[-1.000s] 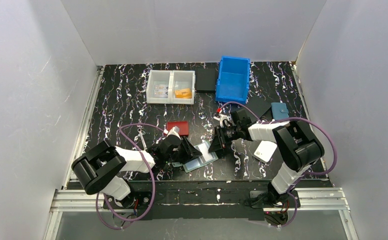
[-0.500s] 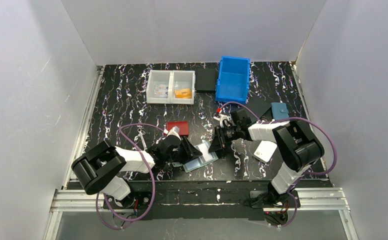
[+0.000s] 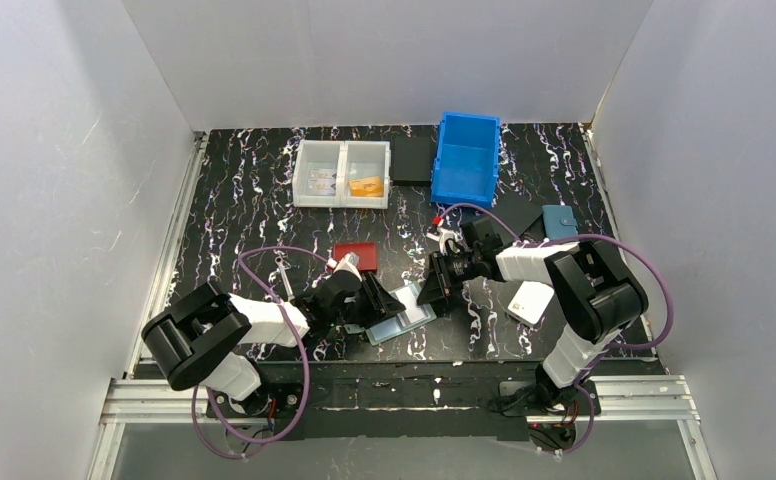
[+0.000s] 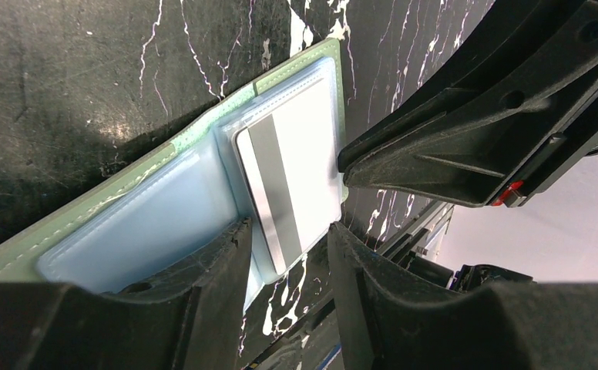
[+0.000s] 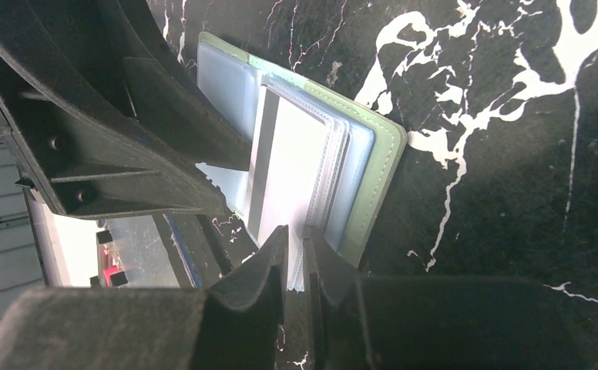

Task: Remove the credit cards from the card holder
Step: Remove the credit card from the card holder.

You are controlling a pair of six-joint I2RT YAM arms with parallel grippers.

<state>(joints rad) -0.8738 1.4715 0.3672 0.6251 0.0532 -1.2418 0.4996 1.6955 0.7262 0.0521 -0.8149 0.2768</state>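
Observation:
The sage-green card holder (image 3: 404, 312) lies open on the table between my two grippers, its clear sleeves facing up. It also shows in the left wrist view (image 4: 203, 131) and the right wrist view (image 5: 379, 173). A white credit card (image 4: 300, 173) with a grey stripe sits in a sleeve and is also in the right wrist view (image 5: 290, 166). My left gripper (image 3: 378, 300) is open, with its fingers either side of the card's near corner (image 4: 284, 231). My right gripper (image 3: 430, 290) is shut on the edge of a clear sleeve (image 5: 296, 235).
A red wallet (image 3: 354, 256) lies behind the left gripper. A white wallet (image 3: 530, 302) and a blue wallet (image 3: 561, 222) lie to the right. A blue bin (image 3: 467, 158), a clear divided box (image 3: 342, 173) and a black pad (image 3: 413, 158) stand at the back.

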